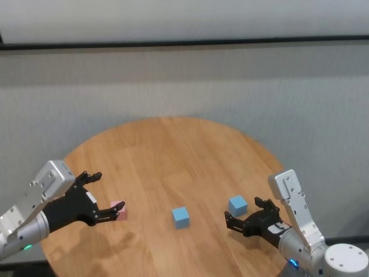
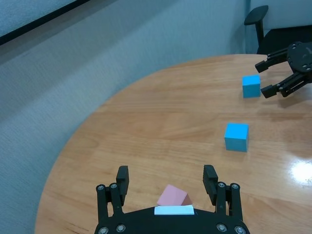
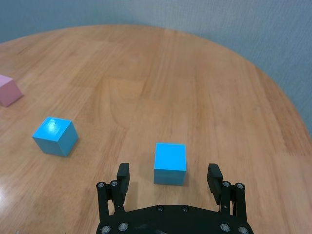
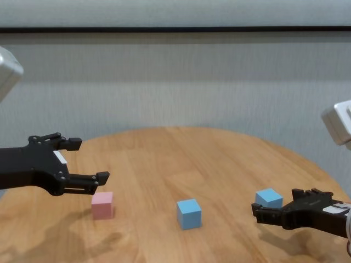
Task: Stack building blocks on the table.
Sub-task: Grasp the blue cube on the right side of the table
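Three cubes lie apart on the round wooden table [image 1: 173, 156]. The pink cube [image 1: 118, 209] is at the left, one blue cube [image 1: 180, 217] in the middle, the other blue cube [image 1: 237, 205] at the right. My left gripper [image 1: 108, 194] is open and hovers just above and behind the pink cube [image 2: 173, 196], without touching it [image 4: 102, 204]. My right gripper [image 1: 242, 212] is open and low over the table, with the right blue cube [image 3: 170, 162] just ahead of its spread fingers, untouched. The middle blue cube [image 3: 55, 135] stands free.
A grey wall runs close behind the table. A black chair [image 2: 256, 19] stands beyond the table's far side in the left wrist view. The table's side edges lie under both forearms. Bare wood [image 4: 175, 153] spreads behind the cubes.
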`<state>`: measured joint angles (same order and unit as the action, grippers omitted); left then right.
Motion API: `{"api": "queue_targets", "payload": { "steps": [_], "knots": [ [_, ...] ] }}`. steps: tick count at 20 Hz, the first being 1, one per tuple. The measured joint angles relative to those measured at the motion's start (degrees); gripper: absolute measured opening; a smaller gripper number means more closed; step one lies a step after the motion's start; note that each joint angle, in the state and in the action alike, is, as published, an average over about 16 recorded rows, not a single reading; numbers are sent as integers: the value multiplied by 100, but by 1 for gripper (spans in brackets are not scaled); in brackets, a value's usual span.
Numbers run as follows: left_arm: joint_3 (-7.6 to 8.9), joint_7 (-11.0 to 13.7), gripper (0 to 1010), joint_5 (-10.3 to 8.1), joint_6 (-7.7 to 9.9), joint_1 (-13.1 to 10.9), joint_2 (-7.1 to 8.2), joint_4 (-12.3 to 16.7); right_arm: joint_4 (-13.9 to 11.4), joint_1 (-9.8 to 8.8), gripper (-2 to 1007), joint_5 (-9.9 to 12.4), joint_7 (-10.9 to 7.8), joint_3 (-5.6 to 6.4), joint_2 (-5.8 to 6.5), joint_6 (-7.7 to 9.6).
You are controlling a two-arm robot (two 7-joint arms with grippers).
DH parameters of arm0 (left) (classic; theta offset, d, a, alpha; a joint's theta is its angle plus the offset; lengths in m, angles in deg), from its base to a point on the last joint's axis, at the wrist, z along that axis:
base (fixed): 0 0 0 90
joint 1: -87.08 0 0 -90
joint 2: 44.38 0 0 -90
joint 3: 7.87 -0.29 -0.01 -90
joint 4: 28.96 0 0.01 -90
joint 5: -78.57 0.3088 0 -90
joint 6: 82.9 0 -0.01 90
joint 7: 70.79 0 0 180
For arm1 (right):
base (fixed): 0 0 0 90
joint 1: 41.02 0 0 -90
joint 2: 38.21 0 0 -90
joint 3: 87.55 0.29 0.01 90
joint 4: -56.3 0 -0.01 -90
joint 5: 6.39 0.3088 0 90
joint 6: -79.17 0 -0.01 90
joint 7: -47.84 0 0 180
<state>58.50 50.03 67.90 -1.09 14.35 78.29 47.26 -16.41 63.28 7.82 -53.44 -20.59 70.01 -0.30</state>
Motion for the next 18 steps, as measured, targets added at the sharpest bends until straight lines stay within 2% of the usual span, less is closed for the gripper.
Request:
{"api": "queue_targets", "payload": {
  "steps": [18],
  "knots": [
    [0, 0, 1000, 0, 0, 0, 0, 0, 204, 70, 1005, -290, -91, 80, -195, -66]
  ]
}}
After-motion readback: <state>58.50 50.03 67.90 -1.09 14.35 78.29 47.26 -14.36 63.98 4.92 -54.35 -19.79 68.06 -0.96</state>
